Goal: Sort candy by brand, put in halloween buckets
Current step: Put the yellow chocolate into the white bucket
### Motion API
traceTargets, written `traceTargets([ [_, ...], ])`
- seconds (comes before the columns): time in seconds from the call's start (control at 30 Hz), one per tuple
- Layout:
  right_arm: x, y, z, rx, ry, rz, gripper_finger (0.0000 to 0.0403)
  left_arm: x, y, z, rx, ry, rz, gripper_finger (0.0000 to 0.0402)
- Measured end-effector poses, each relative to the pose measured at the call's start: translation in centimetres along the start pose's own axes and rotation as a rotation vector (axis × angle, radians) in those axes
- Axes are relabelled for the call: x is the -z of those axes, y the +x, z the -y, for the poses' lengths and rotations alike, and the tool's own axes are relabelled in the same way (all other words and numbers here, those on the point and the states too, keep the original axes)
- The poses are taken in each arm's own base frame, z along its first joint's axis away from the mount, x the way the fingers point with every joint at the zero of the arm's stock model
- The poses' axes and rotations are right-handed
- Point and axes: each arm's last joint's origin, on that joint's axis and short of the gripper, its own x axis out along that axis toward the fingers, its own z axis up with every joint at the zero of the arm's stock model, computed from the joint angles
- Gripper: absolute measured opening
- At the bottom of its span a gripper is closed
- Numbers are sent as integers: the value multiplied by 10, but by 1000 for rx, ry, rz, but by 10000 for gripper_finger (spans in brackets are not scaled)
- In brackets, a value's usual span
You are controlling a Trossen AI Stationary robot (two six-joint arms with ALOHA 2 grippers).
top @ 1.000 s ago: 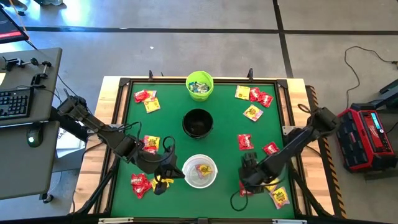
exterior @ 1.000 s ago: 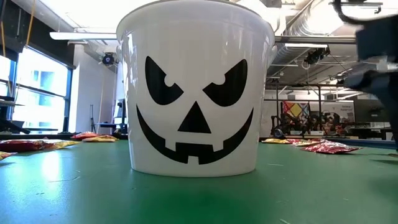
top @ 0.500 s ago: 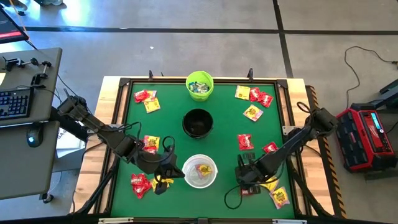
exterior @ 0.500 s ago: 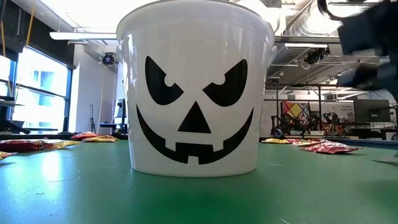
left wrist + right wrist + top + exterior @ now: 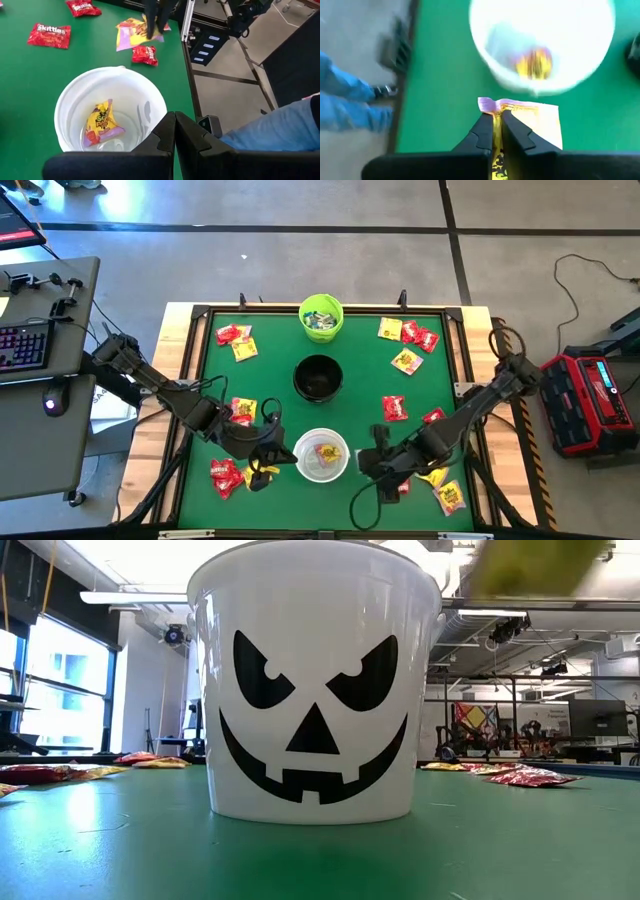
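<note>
You are looking at a green table (image 5: 205, 395) on grey concrete floor, an open workshop behind. The white bucket (image 5: 321, 455) stands upright near the front edge, one yellow candy (image 5: 101, 122) inside. Just beside it, your right gripper (image 5: 368, 465) pinches a yellow packet (image 5: 527, 117), its long axis toward the bucket. Your left gripper (image 5: 272, 461), closed and empty, waits opposite.

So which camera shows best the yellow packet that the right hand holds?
The right wrist view: the packet sits pinched in the right hand, near the white bucket. The left wrist view shows it farther off, the low view only a yellow blur, and the high view hardly shows it.
</note>
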Motion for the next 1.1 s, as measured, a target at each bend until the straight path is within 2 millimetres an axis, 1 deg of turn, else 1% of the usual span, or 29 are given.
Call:
traceTargets([
  [0.1, -22, -11, 8, 9, -3, 106, 1, -1, 0, 0, 5, 9, 5, 0],
  [0.2, -41, -10, 22, 1, -12, 210, 1, -2, 0, 1, 22, 5, 14, 0],
  [0.3, -54, 2, 36, -25, -20, 256, 1, -2, 0, 2, 29, 5, 10, 0],
  [0.43, -64, 32, 48, -75, -38, 253, 0, -2, 0, 2, 30, 5, 11, 0],
  [0.5, -66, 45, 51, -109, -33, 243, 0, -2, 0, 2, 30, 4, 12, 0],
  [0.63, -64, 71, 58, -137, -12, 171, 0, -2, 0, 2, 30, 2, 12, 0],
  [0.77, -61, 91, 65, -156, 59, 114, 2, -2, 0, 2, 30, 2, 11, 0],
  [0.87, -58, 104, 68, -143, 92, 81, 16, -2, 0, 2, 31, 2, 12, 0],
  [0.93, -57, 109, 70, -138, 103, 68, 29, -2, 0, 2, 30, 2, 11, 0],
  [1.1, -56, 109, 69, -169, 110, 57, 78, -2, 0, 2, 30, 3, 11, 0],
])
